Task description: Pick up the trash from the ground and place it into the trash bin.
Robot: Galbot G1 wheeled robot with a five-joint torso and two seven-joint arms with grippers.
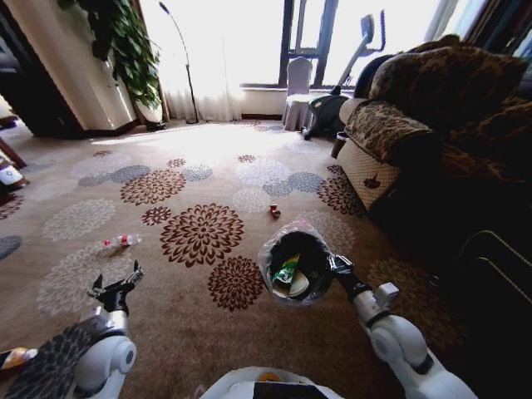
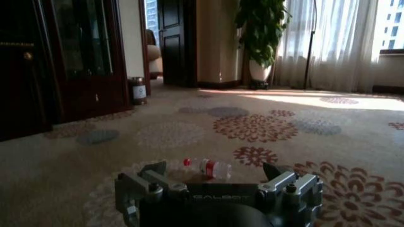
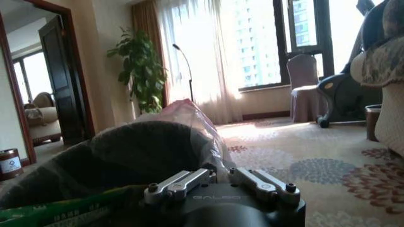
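Right end effector (image 1: 332, 264) clamped on lined trash bin (image 1: 293, 259) rim, left end effector (image 1: 116, 284) wide open above carpet, clear bottle (image 1: 120, 241) lying just ahead, green wrapper (image 1: 287, 270) inside bin.

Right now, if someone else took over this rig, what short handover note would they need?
Right gripper: jaws shut on the rim of the small round black trash bin with translucent plastic liner, holding it.
Left gripper: jaws open, empty, low over the carpet, facing the clear bottle with red label.
Done: a long green wrapper and other pieces lie in the bin.
Left: the bottle and a tiny red bit lie on the carpet.
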